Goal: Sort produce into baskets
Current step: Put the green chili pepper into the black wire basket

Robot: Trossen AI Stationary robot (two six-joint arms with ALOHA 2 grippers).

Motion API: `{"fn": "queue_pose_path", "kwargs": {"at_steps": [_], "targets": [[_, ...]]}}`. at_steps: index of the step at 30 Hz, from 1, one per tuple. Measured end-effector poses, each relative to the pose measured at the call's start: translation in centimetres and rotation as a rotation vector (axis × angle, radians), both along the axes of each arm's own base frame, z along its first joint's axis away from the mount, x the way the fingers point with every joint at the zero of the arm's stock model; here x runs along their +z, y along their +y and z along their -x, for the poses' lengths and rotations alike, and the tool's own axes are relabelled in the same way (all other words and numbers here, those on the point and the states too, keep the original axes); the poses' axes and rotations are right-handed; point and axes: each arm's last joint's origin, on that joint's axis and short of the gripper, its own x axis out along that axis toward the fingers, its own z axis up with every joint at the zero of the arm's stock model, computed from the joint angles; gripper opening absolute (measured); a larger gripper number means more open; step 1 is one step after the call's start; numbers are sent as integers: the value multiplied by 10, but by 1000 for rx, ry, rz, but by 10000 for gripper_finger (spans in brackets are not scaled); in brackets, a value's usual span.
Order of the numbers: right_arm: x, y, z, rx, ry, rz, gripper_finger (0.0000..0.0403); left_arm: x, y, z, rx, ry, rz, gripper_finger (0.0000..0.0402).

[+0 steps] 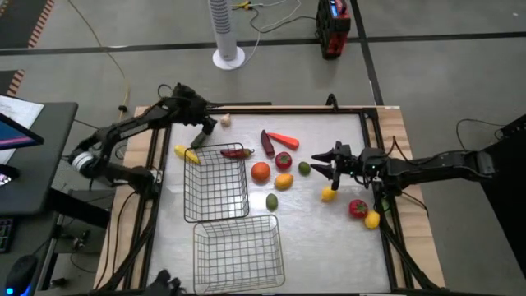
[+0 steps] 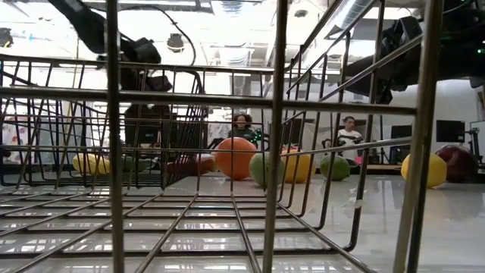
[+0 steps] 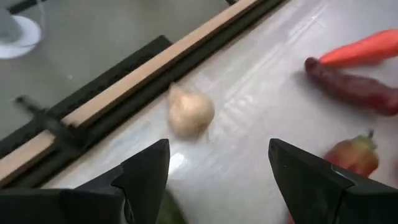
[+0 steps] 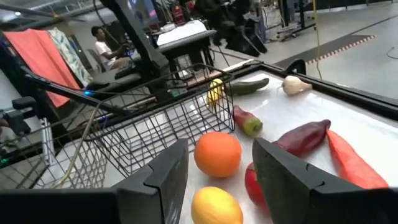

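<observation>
My left gripper (image 1: 204, 126) is open and empty at the table's far left; its wrist view (image 3: 217, 155) shows the white garlic (image 3: 190, 112) lying just ahead of the fingers (image 1: 225, 121). My right gripper (image 1: 322, 161) is open and empty right of centre, facing the orange (image 4: 217, 154), a yellow fruit (image 4: 216, 206), a red fruit (image 1: 283, 160) and a green fruit (image 1: 304, 168). The eggplant (image 1: 267, 141) and the carrot (image 1: 283, 140) lie side by side on the table. A chilli (image 1: 237, 153) lies at the far rim of one wire basket (image 1: 216, 185). The second basket (image 1: 238, 253) stands nearer.
A yellow piece (image 1: 187, 154) and a cucumber (image 4: 247, 86) lie left of the far basket. A green fruit (image 1: 272, 201), a yellow one (image 1: 329, 194), a red one (image 1: 358, 208) and another yellow one (image 1: 372, 219) lie toward the right. A dark frame (image 1: 374, 123) edges the table.
</observation>
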Motion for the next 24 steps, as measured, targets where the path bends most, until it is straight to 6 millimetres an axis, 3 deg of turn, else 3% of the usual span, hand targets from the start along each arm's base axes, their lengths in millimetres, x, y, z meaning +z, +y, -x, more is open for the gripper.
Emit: {"fn": "queue_pose_path", "kwargs": {"at_steps": [4, 13, 20, 24], "targets": [[-3, -1, -2, -11, 21, -2, 207, 8, 20, -16, -6, -4, 29, 263], [-3, -4, -2, -38, 20, 20, 207, 6, 43, -55, -12, 220, 194, 263], [-2, -3, -2, -36, 15, 22, 207, 4, 59, -68, 22, 349, 342, 263], [-2, -3, -2, -36, 13, 22, 207, 6, 64, -75, 38, 395, 337, 265]]}}
